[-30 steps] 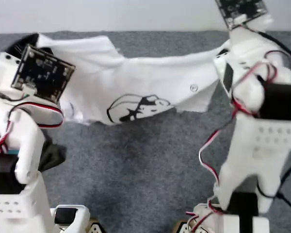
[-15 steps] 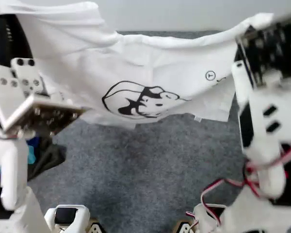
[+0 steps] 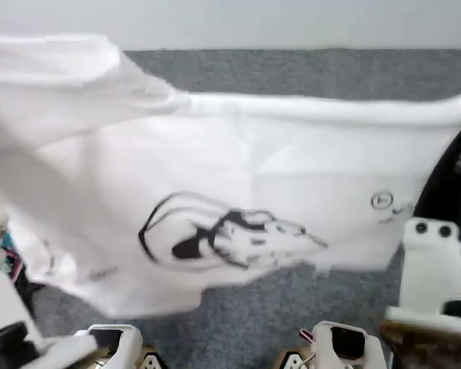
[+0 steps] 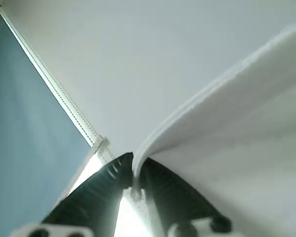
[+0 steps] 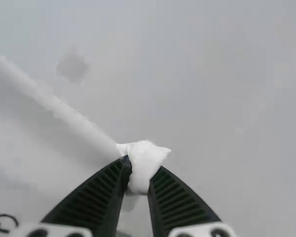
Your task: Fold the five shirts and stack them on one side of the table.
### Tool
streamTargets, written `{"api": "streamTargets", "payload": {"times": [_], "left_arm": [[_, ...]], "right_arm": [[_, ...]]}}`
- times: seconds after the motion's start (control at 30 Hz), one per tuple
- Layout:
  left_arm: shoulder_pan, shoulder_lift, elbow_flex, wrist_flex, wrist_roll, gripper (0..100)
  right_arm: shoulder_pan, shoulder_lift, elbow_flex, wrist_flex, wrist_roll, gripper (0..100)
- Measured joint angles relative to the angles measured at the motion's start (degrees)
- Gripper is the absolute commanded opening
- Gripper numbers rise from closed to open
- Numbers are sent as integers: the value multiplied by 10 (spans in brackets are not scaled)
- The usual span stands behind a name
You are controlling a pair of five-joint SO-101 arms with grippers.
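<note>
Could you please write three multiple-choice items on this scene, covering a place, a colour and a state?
1. Where is the shirt? A lying flat; B held up above the table; C folded in a stack.
2. What colour is the drawing on it? A red; B black; C green.
3. How is the right tool? A open; B shut on the shirt; C shut on nothing.
Key: 1 B, it hangs spread over the grey surface; 2 B, its lines are black; 3 B, cloth is pinched between its jaws.
</note>
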Motion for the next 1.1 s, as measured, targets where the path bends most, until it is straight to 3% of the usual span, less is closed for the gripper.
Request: {"api": "streamTargets", "payload": {"times": [0.27, 0.43, 0.53, 0.77, 0.93, 1.1], "left_arm": [[-1, 0, 73, 156, -14, 14], [-1, 4, 244, 161, -14, 14], [0, 9, 370, 97, -14, 14], [0, 55, 608, -157, -15, 14], [0, 185, 593, -258, -17, 13], [1, 342, 476, -280, -17, 13]], "right_arm": [[1, 38, 8, 142, 25, 10], [0, 142, 113, 147, 25, 10], [0, 193, 185, 120, 18, 10], [-7, 305, 315, -42, 1, 10], [-7, 389, 350, -182, 0, 10], [-8, 481, 350, -323, 0, 10]]}}
